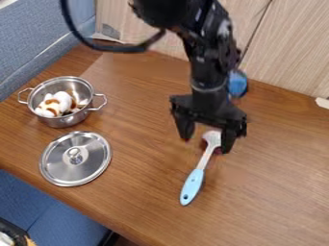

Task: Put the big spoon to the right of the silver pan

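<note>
The big spoon [192, 185] lies on the tabletop [270, 197], well to the view's right of the silver pan, its pale blue handle toward the near edge. Lifted by the far end, that long handle could sag or swing, since its weight would hang outside the grip. The lid [75, 159] sits between the spoon's side and the near-left edge; a low sideways carry could clip its knob. Farther back, the jaws [206, 142] stand wide around the spoon's head, which looks closer to one side, so closing unevenly might twist or push it away. Farther still, the silver pan [63, 114] holds food; if the spoon needs to go nearer, its tip could snag the looped side handle.
</note>
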Motion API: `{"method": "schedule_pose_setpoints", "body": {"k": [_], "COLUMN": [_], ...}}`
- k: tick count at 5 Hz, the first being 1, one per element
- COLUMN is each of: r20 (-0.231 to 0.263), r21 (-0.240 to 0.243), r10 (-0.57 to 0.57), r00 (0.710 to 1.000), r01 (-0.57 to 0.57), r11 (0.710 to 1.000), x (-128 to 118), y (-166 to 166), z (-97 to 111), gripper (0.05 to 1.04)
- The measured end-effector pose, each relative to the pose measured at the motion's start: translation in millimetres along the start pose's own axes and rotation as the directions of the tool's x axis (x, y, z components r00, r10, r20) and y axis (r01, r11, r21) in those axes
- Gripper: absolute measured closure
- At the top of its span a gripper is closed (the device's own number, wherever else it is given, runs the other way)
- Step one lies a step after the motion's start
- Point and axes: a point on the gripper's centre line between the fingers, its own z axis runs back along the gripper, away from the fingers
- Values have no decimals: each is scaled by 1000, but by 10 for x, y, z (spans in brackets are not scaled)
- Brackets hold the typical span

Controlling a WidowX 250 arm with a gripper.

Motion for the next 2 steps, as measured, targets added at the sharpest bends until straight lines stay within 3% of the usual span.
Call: {"method": "schedule_pose_setpoints", "body": {"k": [1, 2], "r20": [107, 108], "r21": [-39, -39], "r10": [3, 0], "r00": [994, 994], "r01": [2, 4], "r11": [999, 999], "x": [130, 125], "y": [46, 55], "z": [367, 380], "gripper": [83, 83]}}
